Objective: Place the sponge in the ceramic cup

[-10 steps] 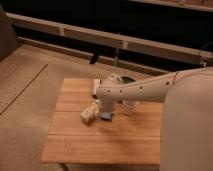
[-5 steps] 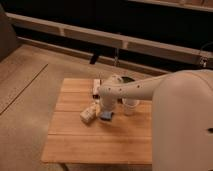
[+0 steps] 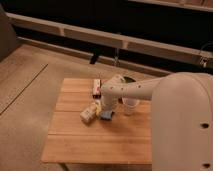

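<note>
Nearest the onlooker, the robot's pale arm housing (image 3: 185, 125) filled the right foreground and cut off the right end of the wooden table (image 3: 90, 145). From it the arm reached leftward over the tabletop and bent down. The gripper (image 3: 108, 107) hung at its end, directly above the sponge (image 3: 106, 117) and apparently in contact with it. The sponge lay on the table, not in the cup, and showed as a small blue patch directly beneath the tool. Its visible part ran roughly left to right, and its far edge was hidden by the gripper. Whether the gripper was closed on the sponge or merely poised over it could not be told. A beige carton (image 3: 89, 113) lay just beside the sponge on the left, possibly touching it. The ceramic cup (image 3: 130, 106) stood upright to the right of the sponge and slightly farther back, near but apart, with its rim partly covered by the arm. Any transfer would therefore run rightward and upward over that rim. Farther off lay a small red-and-white object (image 3: 95, 86) and a dark green rim, probably a bowl (image 3: 128, 80), mostly hidden behind the arm.
</note>
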Robot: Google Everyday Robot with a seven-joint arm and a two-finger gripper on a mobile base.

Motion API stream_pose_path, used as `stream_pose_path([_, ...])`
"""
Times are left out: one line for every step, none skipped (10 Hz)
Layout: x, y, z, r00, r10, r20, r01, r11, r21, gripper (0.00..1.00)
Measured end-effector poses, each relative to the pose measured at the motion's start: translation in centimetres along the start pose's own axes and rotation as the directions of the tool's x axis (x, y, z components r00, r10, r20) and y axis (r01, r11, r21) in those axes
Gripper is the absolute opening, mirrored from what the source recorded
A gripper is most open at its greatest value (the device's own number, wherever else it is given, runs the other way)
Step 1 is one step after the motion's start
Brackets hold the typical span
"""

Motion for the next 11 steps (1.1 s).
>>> stream_pose_path([-0.3,-0.6,0.1,1.000,0.004,0.001,-0.004,1.000,-0.002,0.65])
stream_pose_path([-0.6,-1.1,0.1,1.000,0.008,0.003,-0.008,1.000,-0.003,0.65])
stream_pose_path([-0.9,-1.6,0.1,1.000,0.012,0.003,-0.012,1.000,-0.003,0.65])
stream_pose_path([-1.1,-2.5,0.1,1.000,0.019,0.003,-0.019,1.000,-0.002,0.65])
stream_pose_path([-1.4,-3.1,0.1,1.000,0.029,0.007,-0.029,1.000,-0.004,0.65])
stream_pose_path([-1.7,-3.6,0.2,0.999,0.038,0.009,-0.038,0.999,-0.010,0.65])
stream_pose_path([-2.0,-3.9,0.3,0.999,0.043,0.012,-0.043,0.999,-0.017,0.65])
stream_pose_path([-2.4,-3.9,0.5,0.999,0.042,0.014,-0.042,0.999,-0.025,0.65])
stream_pose_path([-2.8,-3.9,0.8,0.999,0.039,0.015,-0.038,0.999,-0.034,0.65])
stream_pose_path([-3.1,-3.8,1.0,0.999,0.035,0.014,-0.034,0.999,-0.041,0.65])
stream_pose_path([-3.4,-3.7,1.4,0.999,0.031,0.013,-0.030,0.998,-0.052,0.65])
